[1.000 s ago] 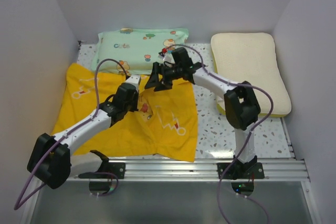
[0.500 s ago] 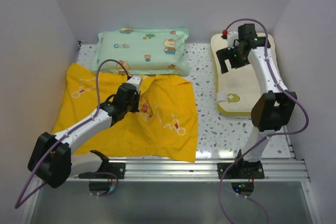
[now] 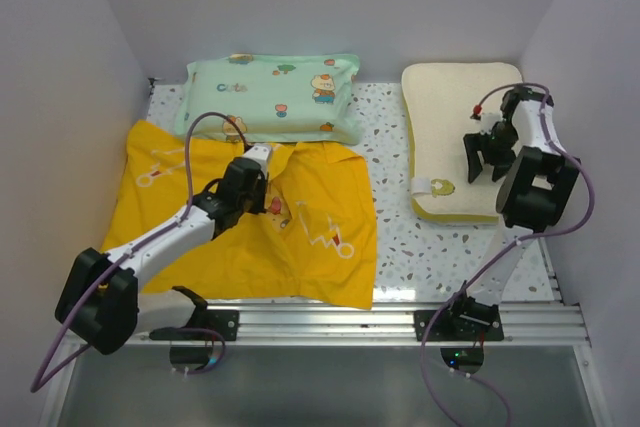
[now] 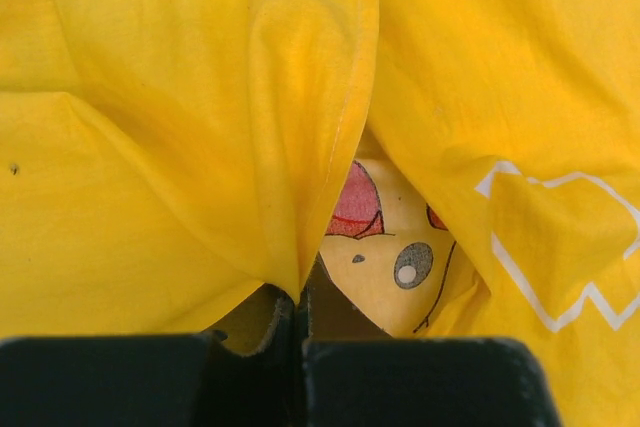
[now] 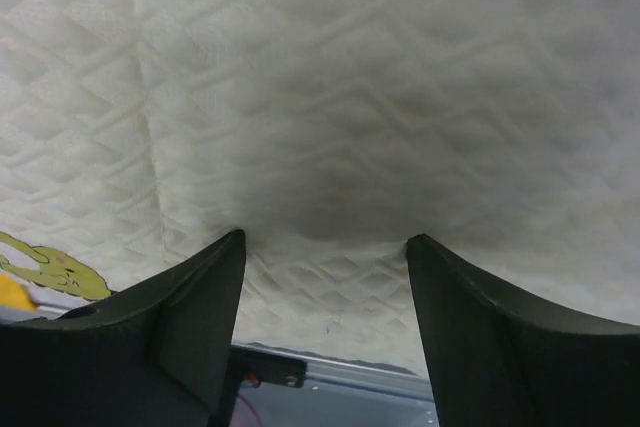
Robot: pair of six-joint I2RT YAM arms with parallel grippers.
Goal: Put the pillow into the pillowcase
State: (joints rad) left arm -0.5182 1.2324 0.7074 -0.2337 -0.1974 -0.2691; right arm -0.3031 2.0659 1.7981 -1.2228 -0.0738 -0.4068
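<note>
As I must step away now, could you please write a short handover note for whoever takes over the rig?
Left gripper: shut on a fold of the pillowcase, which is spread out on the left.
Right gripper: open, down over the pillow on the right, nothing held.
Done: case pinched.
Left: grip the pillow, slide it into the case.

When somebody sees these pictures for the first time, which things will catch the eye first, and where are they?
First the bright yellow pillowcase, spread over the left half of the table, with the left gripper shut on a fold of it. Then the cream-white pillow at the right, where the right gripper hangs with open jaws close over its quilted surface. At the back lies a mint-green cartoon-print pillow.
</note>
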